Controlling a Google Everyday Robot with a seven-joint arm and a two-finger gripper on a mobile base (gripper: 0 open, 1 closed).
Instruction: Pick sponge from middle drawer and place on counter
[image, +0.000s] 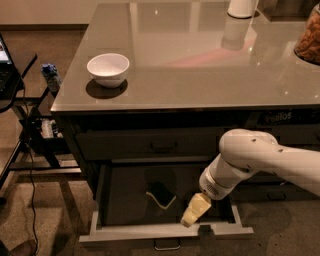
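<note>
One sponge (161, 194) near claw (192, 217), in drawer (165, 232)

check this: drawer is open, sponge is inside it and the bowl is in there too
No. The camera view shows the bowl on the counter, not in the drawer. The drawer is open with the sponge inside; the claw is near its front, apart from the sponge.

Arm (270, 162): smooth white rounded shells, bulbous joint, dotted wrist collar. Gripper (192, 215): pale cream-yellow, at arm's tip, over middle drawer (150, 232) front.
</note>
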